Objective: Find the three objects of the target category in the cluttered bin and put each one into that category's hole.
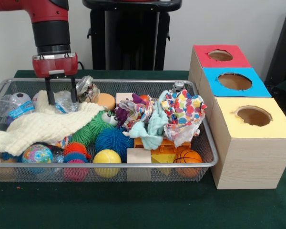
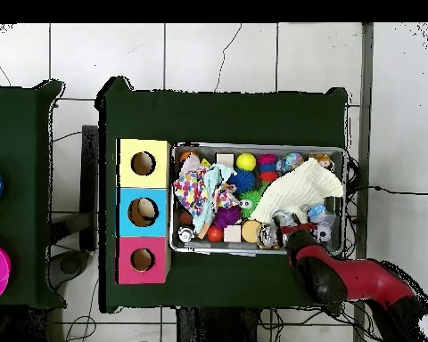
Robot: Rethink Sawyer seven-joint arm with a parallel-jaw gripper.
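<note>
Working the left end of the wire bin [image 1: 0, 93] in the front view, my tool [image 1: 60, 95] sits with its two fingers spread, dipped beside the crumpled clear plastic bottle [image 1: 66, 102] and the cream knitted cloth [image 1: 43, 125]; it pinches nothing that I can see. Target category is not marked, so I judge the plastic piece under the tool as the likely pick: light, thin, crushable, slick, best taken across a crumpled ridge. The cloth is soft and limp and will drag neighbours if snagged. Another crushed bottle [image 1: 15, 107] lies at the far left corner. Front view shows finger spread and depth in the pile. Overhead view shows the three boxes [image 2: 144, 211] just beside the bin's other end, and something already inside the blue hole [image 2: 143, 211], hidden from the front.
</note>
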